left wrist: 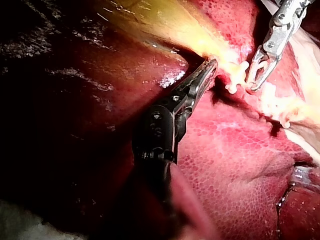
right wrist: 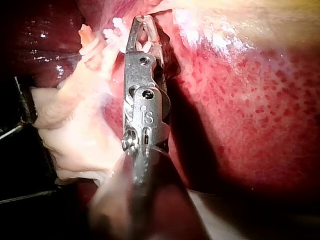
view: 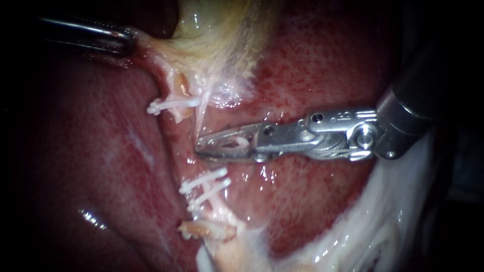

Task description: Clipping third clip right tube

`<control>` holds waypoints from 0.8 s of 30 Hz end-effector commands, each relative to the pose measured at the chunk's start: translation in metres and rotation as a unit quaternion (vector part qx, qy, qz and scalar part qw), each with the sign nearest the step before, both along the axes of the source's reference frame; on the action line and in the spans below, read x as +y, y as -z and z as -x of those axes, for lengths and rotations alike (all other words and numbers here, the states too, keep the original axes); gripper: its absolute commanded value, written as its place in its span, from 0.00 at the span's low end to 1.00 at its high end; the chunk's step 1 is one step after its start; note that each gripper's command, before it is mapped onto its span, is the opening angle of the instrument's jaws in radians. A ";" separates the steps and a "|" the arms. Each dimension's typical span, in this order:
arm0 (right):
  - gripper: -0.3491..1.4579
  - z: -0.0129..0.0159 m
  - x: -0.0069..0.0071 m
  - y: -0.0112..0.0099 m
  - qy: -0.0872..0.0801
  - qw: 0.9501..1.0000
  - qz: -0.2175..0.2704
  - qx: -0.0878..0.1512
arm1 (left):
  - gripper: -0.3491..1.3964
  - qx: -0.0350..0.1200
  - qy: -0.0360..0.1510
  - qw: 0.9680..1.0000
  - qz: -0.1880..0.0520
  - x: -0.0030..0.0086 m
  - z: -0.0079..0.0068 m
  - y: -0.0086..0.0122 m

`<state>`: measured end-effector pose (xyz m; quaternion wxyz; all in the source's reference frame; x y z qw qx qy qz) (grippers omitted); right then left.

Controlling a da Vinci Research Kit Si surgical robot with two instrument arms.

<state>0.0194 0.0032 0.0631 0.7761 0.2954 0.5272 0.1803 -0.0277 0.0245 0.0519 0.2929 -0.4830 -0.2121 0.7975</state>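
My right instrument (view: 200,146) reaches in from the right, its jaws nearly together on a white clip (view: 237,142) they carry. Their tips lie at a thin pale tube (view: 200,118), between one white clip (view: 174,104) above and two white clips (view: 204,182) below. I cannot tell whether the tube sits inside the jaws. In its wrist view the right instrument (right wrist: 143,20) points at the clipped strands (right wrist: 116,31). My left instrument (view: 123,43) comes in at the upper left, jaws shut on the pale edge of the gallbladder (view: 222,30). The left wrist view shows the left instrument (left wrist: 209,66) holding that edge taut.
Red liver (view: 322,60) surrounds the tubes on both sides. A frayed pale stump (view: 206,229) lies below the two lower clips. White fatty tissue (view: 403,211) fills the lower right. My right instrument (left wrist: 255,82) shows just beside a clip (left wrist: 236,80) in the left wrist view.
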 end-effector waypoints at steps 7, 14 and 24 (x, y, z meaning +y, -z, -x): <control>0.10 0.0002 0.0000 0.0000 0.001 1.000 0.000 0.000 | 0.00 0.000 0.000 1.000 0.000 0.0000 0.0000 0.0000; 0.40 0.0011 -0.0001 0.0002 -0.003 1.000 -0.004 0.010 | 0.00 0.000 0.000 1.000 0.000 0.0000 -0.0001 0.0000; 0.45 0.0037 0.0006 0.0013 -0.008 1.000 -0.016 0.022 | 0.00 0.000 0.000 1.000 0.000 0.0000 -0.0001 0.0001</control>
